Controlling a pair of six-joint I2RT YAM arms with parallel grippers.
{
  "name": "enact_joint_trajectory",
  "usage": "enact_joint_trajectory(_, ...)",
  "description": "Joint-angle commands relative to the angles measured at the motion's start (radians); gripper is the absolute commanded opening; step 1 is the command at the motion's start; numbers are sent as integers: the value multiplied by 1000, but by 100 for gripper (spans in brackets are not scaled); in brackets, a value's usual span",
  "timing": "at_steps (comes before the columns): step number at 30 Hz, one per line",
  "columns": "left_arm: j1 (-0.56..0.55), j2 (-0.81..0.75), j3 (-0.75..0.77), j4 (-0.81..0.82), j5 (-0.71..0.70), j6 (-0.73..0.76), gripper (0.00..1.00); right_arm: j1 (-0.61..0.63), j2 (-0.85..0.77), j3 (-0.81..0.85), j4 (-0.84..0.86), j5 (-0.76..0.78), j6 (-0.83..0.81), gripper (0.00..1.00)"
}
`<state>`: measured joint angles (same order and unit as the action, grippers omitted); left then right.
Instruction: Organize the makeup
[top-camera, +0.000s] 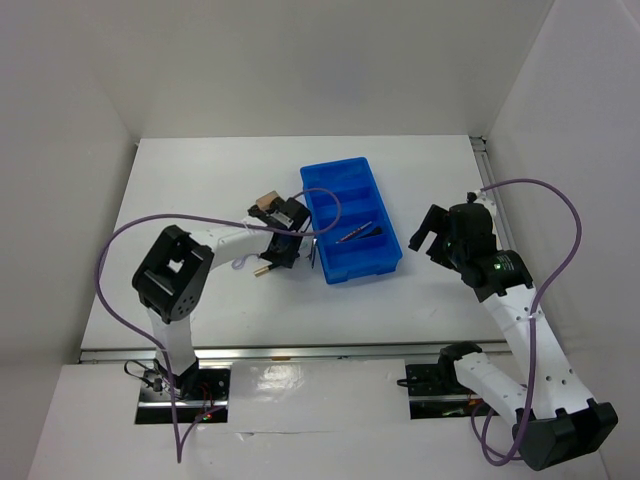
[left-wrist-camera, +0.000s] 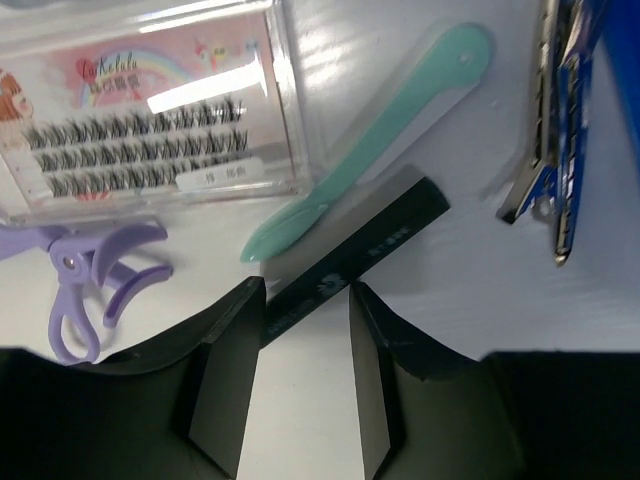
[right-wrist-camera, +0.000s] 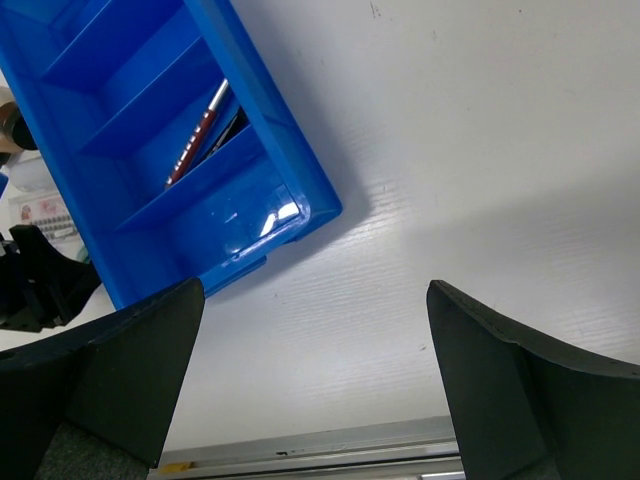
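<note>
My left gripper hangs low over the table just left of the blue tray. In the left wrist view its fingers straddle a thin black pencil that lies slanted on the table; the jaws stand apart around its lower end. A white flat packet of lashes, a lilac looped piece and a mint spatula lie just beyond. A tan bottle stands behind the gripper. Thin dark pencils lie in a tray compartment, also in the right wrist view. My right gripper is open and empty.
Metal hair clips lie by the tray's left wall. A small gold-tipped piece lies near the left gripper. The right gripper hovers right of the tray's near corner, close to the table's metal front rail.
</note>
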<state>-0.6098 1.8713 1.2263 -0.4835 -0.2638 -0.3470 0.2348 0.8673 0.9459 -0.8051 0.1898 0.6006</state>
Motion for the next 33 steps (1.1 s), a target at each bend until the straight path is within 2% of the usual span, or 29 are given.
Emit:
enact_joint_trajectory(1, -7, -58, -31, -44, -15, -21, 52, -6, -4, 8, 50, -7, -13, 100)
enact_joint_trajectory(10, -48, -126, -42, -86, -52, -30, 52, -6, -4, 8, 50, -7, -13, 100)
enact_joint_trajectory(14, -57, -126, -51, -86, -52, -40, 43, -6, -4, -1, 50, -7, -13, 100)
enact_joint_trajectory(16, -57, -114, -51, -75, -41, -29, 42, -6, -4, -1, 50, -16, -13, 100)
enact_joint_trajectory(24, -57, -28, -31, -66, -19, -29, 52, -6, -13, 8, 41, -4, -13, 100)
enact_joint_trajectory(26, -57, -17, -43, -53, 3, -29, 52, -6, -13, 8, 41, -4, -13, 100)
enact_joint_trajectory(30, -57, -8, -44, -44, 43, -29, 47, -6, -13, -1, 41, -4, -13, 100)
enact_joint_trajectory(33, -57, 5, -44, -44, 43, -29, 35, -6, -13, -1, 41, -4, -13, 100)
